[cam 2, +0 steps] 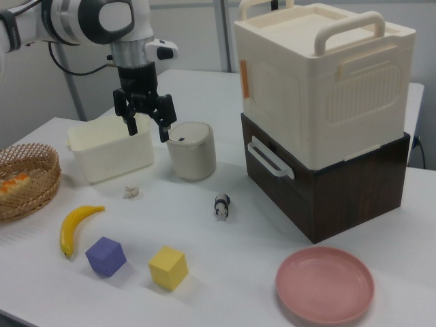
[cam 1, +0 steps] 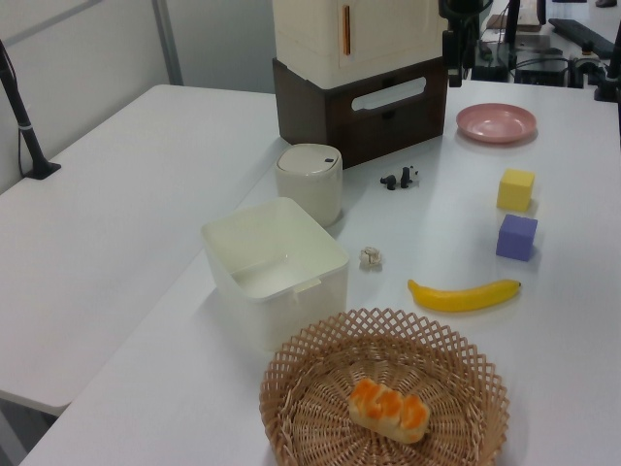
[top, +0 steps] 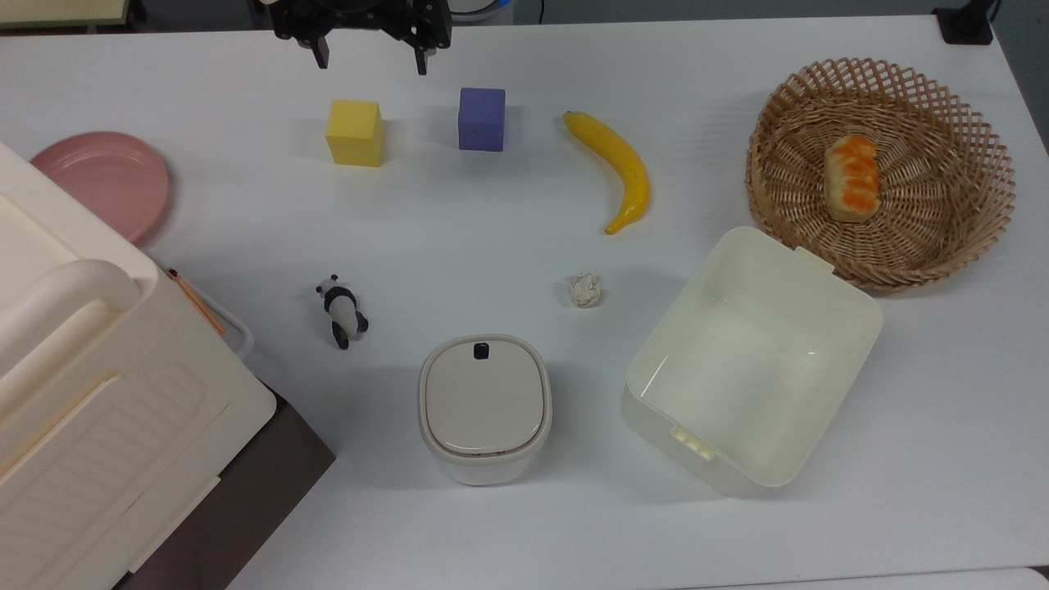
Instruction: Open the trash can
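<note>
Top view: trash can (top: pixel 484 407) sat near the table's (top: pixel 459 238) lower middle, lid flat & shut, dark button (top: pixel 481 351) on the lid edge nearest the arm. Panda figure (top: pixel 342 310) to the top view's left of it, paper ball (top: pixel 584 289) and lidless tub (top: pixel 750 360) to the top view's right. Gripper (top: pixel 370 56) was at the far table edge, beyond the yellow cube (top: pixel 355 132) & purple cube (top: pixel 481 119), well apart from the can. Fingers spread wide, nothing btwn them, touching nothing. Judgement: task not started; approach, button press & lid flip all left.

Left view: can (cam 1: pixel 310 182) stood beside the tub (cam 1: pixel 275 265), in front of the stacked boxes (cam 1: pixel 359 73); lid closed. Gripper (cam 1: pixel 456 44) hung high at the frame top near the pink plate (cam 1: pixel 496 122); jaw spread not readable here.

Right view: gripper (cam 2: pixel 144 117) hung above the table, pointing down, jaws wide apart & empty. It only seemed to overlap the can (cam 2: pixel 191 150) & tub (cam 2: pixel 109 148); prob. just line of sight, no contact. Lid down.
</note>
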You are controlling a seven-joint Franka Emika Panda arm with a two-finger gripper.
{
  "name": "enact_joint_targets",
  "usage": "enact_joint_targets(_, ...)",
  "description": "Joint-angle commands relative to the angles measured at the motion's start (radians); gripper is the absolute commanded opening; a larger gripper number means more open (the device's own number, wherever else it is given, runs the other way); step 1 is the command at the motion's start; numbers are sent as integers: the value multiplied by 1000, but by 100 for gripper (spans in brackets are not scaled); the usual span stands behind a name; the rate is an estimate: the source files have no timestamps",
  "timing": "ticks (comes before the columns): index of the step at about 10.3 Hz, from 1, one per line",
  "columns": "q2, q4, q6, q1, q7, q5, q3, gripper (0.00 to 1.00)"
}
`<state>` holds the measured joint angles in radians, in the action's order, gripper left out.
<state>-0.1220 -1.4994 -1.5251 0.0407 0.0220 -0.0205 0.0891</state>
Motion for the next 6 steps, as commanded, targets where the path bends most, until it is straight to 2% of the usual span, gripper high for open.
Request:
enact_joint_targets(1,12,-22,-10,21,29,-15,17,100)
enact_joint_targets(6,-7,-24,-10,37,119,-41,14,100)
